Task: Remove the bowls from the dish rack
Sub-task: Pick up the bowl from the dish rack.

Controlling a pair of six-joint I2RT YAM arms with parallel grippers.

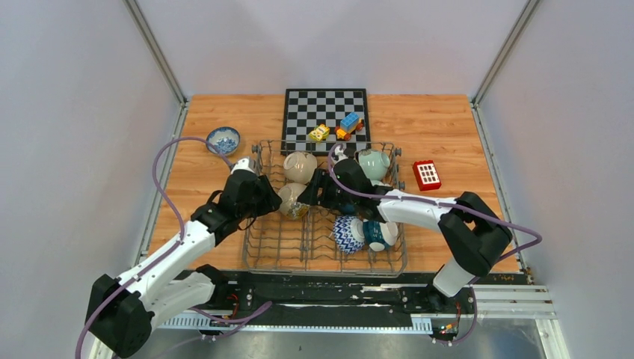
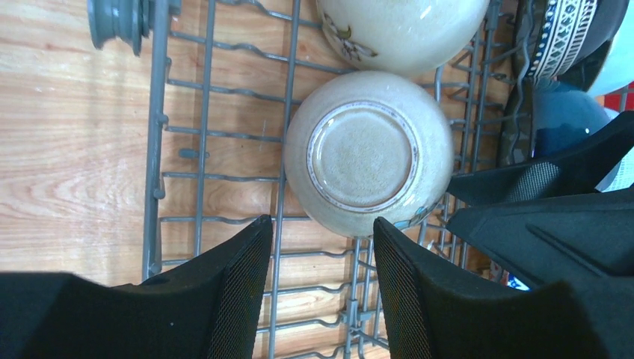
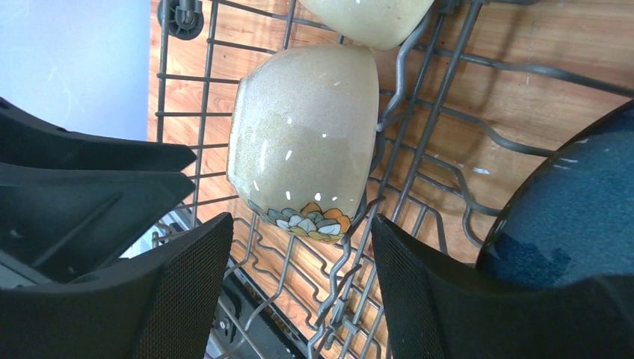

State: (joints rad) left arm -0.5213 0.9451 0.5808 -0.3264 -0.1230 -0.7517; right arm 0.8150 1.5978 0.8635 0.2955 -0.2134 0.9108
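Note:
The grey wire dish rack stands mid-table. It holds a cream bowl, a cream bowl with a flower band on its side, a mint bowl, a blue-and-white zigzag bowl and a dark teal bowl. My left gripper is open just left of the flower bowl, whose base faces it. My right gripper is open just right of the same bowl, whose side lies ahead of its fingers. Neither gripper touches the bowl.
A blue-and-white bowl sits on the table at back left, outside the rack. A chessboard with toy blocks lies behind the rack. A red block lies to the right. A dark-patterned bowl leans near the right gripper.

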